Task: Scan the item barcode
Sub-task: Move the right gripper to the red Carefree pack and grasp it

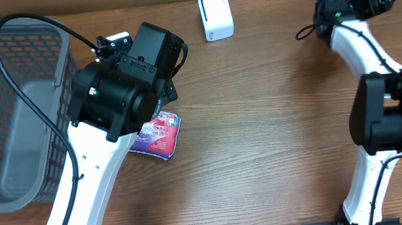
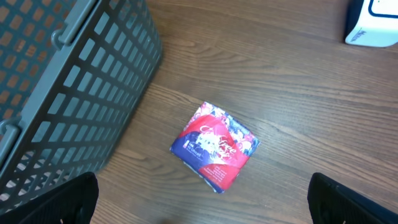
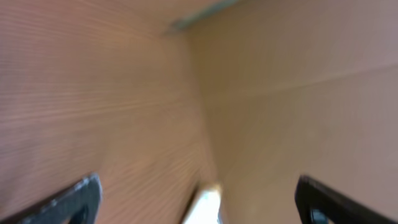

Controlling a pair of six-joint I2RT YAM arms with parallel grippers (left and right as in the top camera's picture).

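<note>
Left end effector (image 2: 205, 208) hovers spread over the packet (image 2: 214, 146); right end effector (image 3: 199, 199), also apart, reaches the table's (image 1: 273, 121) far edge.

Left hand (image 2: 203, 209) and right hand (image 3: 208, 203) gape empty.

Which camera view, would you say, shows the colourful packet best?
The left wrist view: the colourful packet lies wholly visible there. Overhead, the left arm hides part of it; the right wrist view misses it.

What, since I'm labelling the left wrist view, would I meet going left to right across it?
Grey plastic lattice basket, then red-and-blue printed flat packet, then white box with blue trim.
</note>
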